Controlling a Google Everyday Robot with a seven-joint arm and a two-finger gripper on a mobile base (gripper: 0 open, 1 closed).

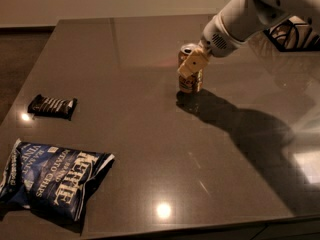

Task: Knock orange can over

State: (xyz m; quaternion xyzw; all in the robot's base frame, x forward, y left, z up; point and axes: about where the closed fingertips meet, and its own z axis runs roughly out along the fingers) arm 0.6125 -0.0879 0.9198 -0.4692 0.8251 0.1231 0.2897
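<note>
The orange can stands upright on the dark table, right of centre towards the back. Its silver top rim shows just above my gripper. My gripper, tan at its tip, reaches in from the upper right on a white arm. It sits against the near upper side of the can and covers part of the can's body. The can's lower body shows below the gripper.
A dark chocolate bar wrapper lies at the left of the table. A blue bag of potato chips lies at the front left corner. The arm's shadow falls across the right half of the table.
</note>
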